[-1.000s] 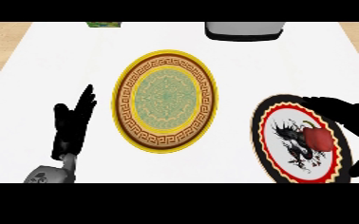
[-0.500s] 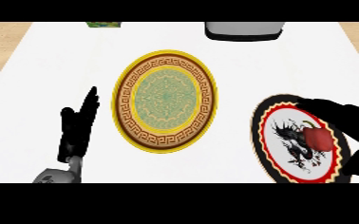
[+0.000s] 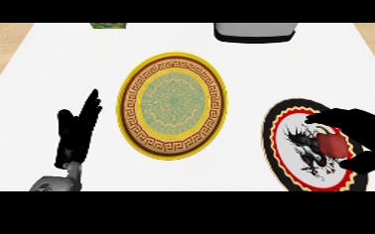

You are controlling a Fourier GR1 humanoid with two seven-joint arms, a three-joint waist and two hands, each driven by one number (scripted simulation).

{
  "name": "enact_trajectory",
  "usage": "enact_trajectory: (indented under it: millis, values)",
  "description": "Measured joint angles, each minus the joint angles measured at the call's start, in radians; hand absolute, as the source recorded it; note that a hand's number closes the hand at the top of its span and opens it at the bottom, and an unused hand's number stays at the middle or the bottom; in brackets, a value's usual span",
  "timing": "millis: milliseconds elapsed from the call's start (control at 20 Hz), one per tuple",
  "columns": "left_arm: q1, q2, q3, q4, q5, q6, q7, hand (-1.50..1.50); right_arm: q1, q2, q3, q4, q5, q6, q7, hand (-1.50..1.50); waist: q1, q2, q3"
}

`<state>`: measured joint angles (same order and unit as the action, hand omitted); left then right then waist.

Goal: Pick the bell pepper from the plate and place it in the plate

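Currently, the red bell pepper (image 3: 332, 144) sits on the right-hand plate (image 3: 282, 144), a plate with a black rim, a red ring and a dark dragon-like figure on a white centre. The pepper lies toward the right side of that plate. The right hand (image 3: 354, 124) comes in from the right edge and is curled around the pepper, with dark fingers above it and the thumb below it, so part of the pepper is hidden. To the left, in the middle of the white counter (image 3: 66, 69), lies the second plate (image 3: 173, 105), yellow-rimmed with a brown patterned band and a green centre; nothing rests on it. The two plates are near each other but apart. The left hand (image 3: 76, 133) shows at the lower left, beside the yellow plate, fingers straight and pointing up, holding nothing. At the far edge of the counter stand a grey appliance (image 3: 255, 30) and a small green item (image 3: 107, 25).
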<state>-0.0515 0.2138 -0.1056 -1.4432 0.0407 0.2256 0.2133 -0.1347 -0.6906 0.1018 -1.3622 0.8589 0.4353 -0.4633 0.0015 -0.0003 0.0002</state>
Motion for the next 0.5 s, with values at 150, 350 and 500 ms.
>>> enact_trajectory:
  millis: [150, 350, 500]
  values:
    - [0.014, -0.008, 0.002, -0.016, -0.010, -0.005, 0.007, 0.00, -0.017, 0.018, 0.005, 0.053, 0.047, -0.060, -0.061, 1.50, 0.002, 0.000, -0.001]
    - [0.010, -0.018, 0.005, -0.049, -0.032, -0.001, 0.041, 0.00, -0.025, 0.029, -0.018, 0.059, 0.077, -0.094, -0.102, 1.50, 0.001, -0.001, -0.001]
    - [0.031, -0.031, 0.013, -0.032, -0.041, -0.006, 0.004, 0.00, -0.029, 0.042, -0.042, 0.059, 0.096, -0.129, -0.115, 1.50, 0.000, 0.000, -0.001]
